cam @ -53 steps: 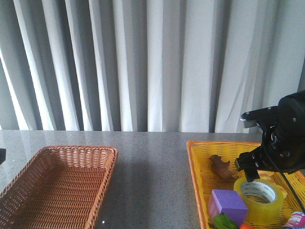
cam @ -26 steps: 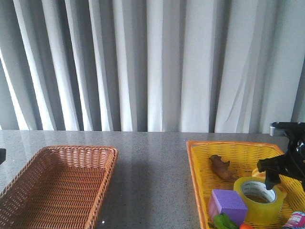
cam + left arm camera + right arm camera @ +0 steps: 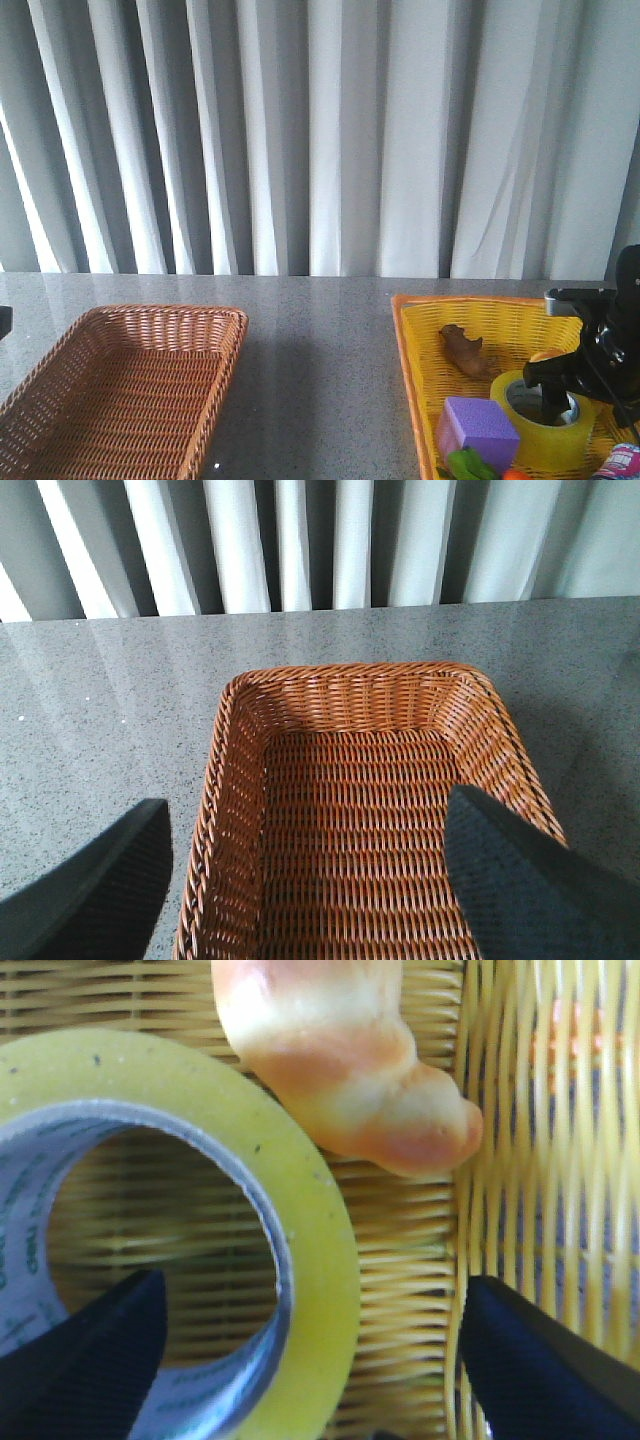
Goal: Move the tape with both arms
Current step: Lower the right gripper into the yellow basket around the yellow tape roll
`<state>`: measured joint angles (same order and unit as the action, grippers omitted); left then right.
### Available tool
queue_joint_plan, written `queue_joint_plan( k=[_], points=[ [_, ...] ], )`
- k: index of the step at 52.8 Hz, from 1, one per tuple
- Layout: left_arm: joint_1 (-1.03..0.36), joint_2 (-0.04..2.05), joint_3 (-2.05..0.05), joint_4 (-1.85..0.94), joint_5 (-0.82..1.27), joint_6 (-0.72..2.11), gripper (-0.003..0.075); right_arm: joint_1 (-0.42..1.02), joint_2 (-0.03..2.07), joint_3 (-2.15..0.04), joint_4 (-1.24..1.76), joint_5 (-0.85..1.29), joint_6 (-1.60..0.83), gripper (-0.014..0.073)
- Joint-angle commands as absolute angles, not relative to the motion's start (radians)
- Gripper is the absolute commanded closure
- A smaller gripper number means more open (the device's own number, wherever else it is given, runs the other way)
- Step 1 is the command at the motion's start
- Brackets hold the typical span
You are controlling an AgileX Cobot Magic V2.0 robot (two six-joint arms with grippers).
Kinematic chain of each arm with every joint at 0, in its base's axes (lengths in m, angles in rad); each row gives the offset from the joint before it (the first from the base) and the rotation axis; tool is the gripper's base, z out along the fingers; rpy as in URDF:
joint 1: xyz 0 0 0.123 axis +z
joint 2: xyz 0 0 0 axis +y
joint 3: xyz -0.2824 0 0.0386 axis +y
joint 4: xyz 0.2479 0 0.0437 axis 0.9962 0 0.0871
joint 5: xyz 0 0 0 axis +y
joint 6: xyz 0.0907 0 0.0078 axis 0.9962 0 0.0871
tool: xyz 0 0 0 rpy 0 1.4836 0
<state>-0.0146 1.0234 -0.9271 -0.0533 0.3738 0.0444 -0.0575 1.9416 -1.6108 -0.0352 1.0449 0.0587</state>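
The tape (image 3: 545,425), a yellow roll with a white printed core, lies flat in the yellow basket (image 3: 420,335) at the right. My right gripper (image 3: 556,402) is low over it and open: one finger sits inside the core, the other outside the roll's wall. In the right wrist view the tape (image 3: 300,1220) fills about the left half of the frame, its wall between the two black fingers (image 3: 85,1360), gripper (image 3: 315,1360). My left gripper (image 3: 310,880) is open and empty above the brown wicker basket (image 3: 240,740); it does not show in the front view.
The yellow basket also holds a purple cube (image 3: 478,428), a brown toy (image 3: 462,350), green and orange pieces (image 3: 470,466) and a peach-coloured toy (image 3: 340,1060) beside the tape. The brown basket (image 3: 120,385) stands at the left on the grey table (image 3: 320,330).
My right gripper has come down from above the basket's far side onto the tape, one finger now inside the core. The tape has not moved.
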Motion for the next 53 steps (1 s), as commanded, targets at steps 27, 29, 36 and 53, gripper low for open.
queue_joint_plan(
  k=[27,29,36,53],
  points=[
    [-0.022,1.011,-0.961,-0.064,0.282,0.037,0.0187,-0.058,1.948,-1.703,0.014,1.038,0.051,0.0167],
    [-0.022,1.011,-0.961,-0.064,0.281,0.037,0.0187,-0.058,1.948,-1.703,0.014,1.039,0.051,0.0207],
    [-0.022,1.011,-0.961,-0.064,0.281,0.037,0.0187,-0.058,1.948,-1.703,0.015,1.048,0.042,0.0364],
    [-0.022,1.011,-0.961,-0.064,0.282,0.037,0.0187,-0.058,1.941,-1.703,0.015,1.054,0.0,0.0563]
  ],
)
